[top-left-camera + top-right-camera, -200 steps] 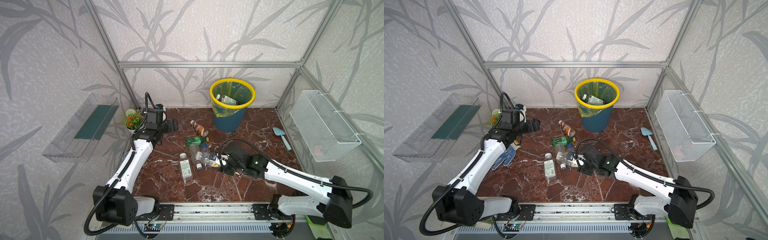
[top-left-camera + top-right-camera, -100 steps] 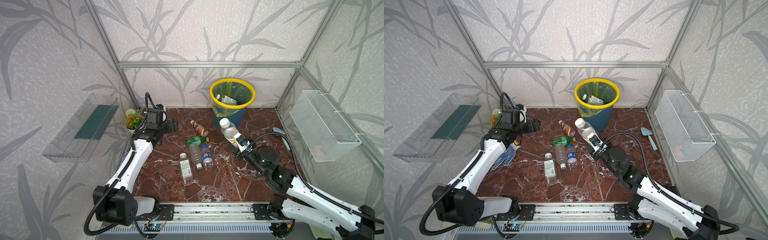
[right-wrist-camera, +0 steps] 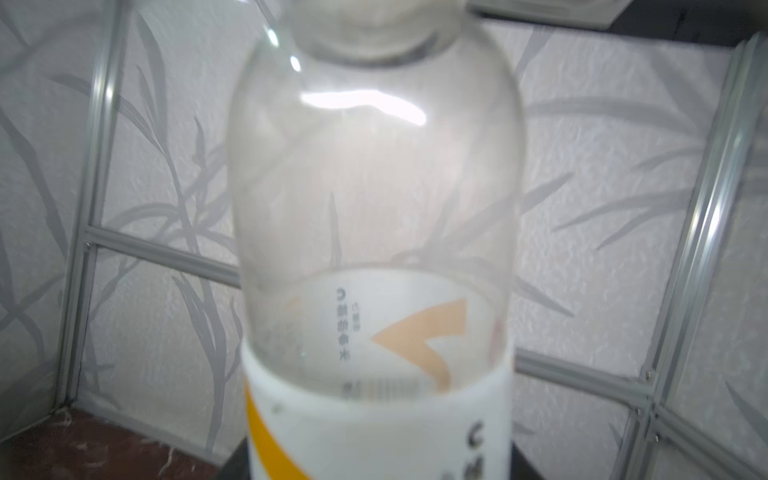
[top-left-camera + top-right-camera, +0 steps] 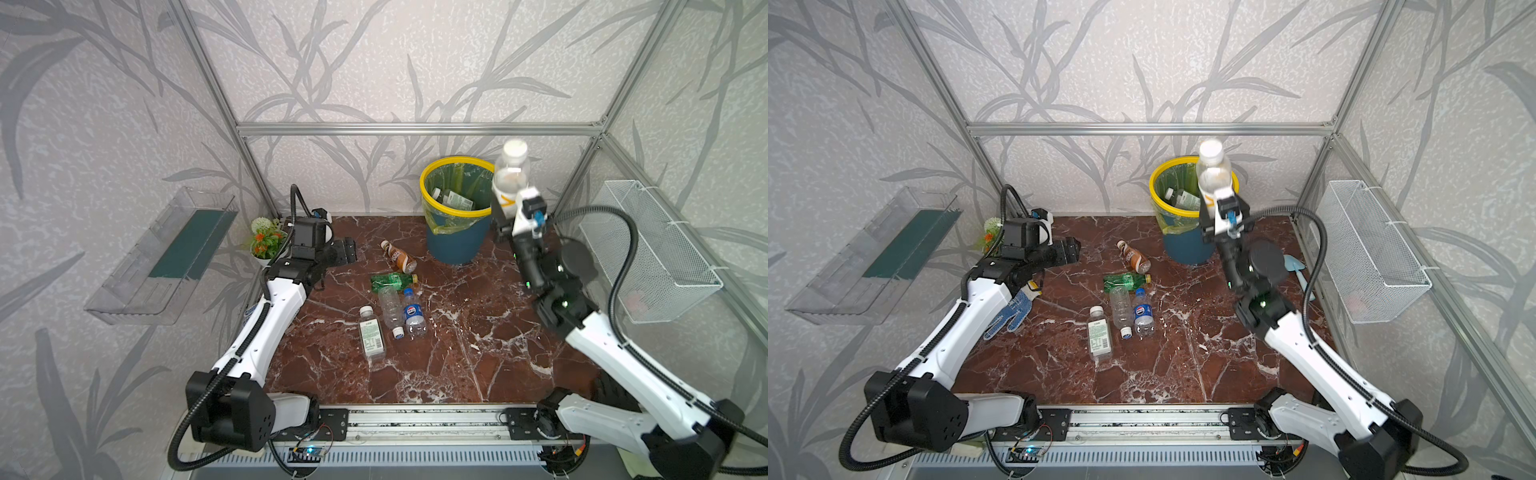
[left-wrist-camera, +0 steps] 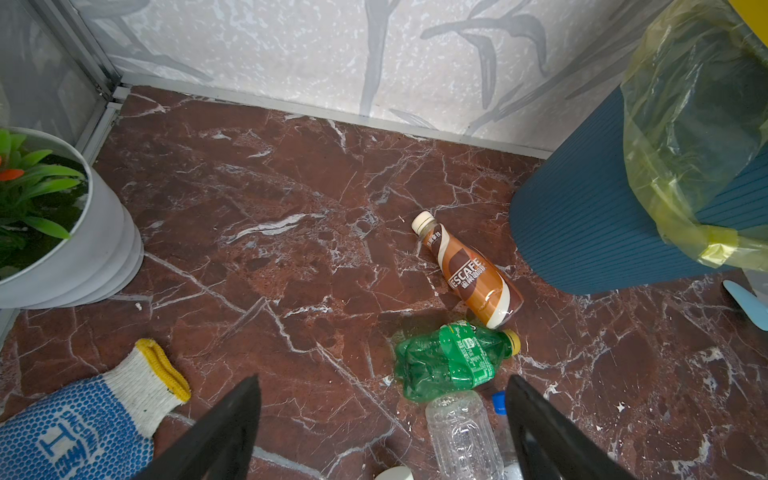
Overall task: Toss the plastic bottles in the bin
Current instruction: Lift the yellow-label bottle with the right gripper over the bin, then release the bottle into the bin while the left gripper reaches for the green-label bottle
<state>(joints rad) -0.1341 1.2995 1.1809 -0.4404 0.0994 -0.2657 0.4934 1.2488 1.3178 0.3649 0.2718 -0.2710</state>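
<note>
My right gripper [image 4: 505, 218] [image 4: 1216, 220] is shut on a clear bottle [image 4: 510, 176] [image 4: 1213, 172] [image 3: 374, 199] with a white cap and a white-and-orange label. It holds the bottle upright in the air at the right rim of the bin [image 4: 455, 243] [image 4: 1183, 247], which has bottles [image 4: 451, 200] inside. On the floor lie a brown bottle [image 4: 400, 257] [image 5: 471, 276], a crushed green bottle [image 4: 392, 280] [image 5: 449, 361], a clear bottle [image 4: 390, 309], a blue-labelled bottle [image 4: 414, 314] and a white-capped bottle [image 4: 371, 336]. My left gripper [image 4: 347, 255] [image 5: 380, 382] hovers open, left of them.
A white flower pot [image 4: 266, 243] stands in the back left corner, with a blue-dotted glove [image 4: 1011, 311] under my left arm. A light-blue trowel [image 4: 1296, 266] lies at the right wall, below the wire basket [image 4: 652, 249]. A clear shelf [image 4: 166, 249] hangs on the left wall.
My right arm took the white-and-orange bottle from the pile, lifted it and swung it back to the bin's right rim. The left arm has not moved.
</note>
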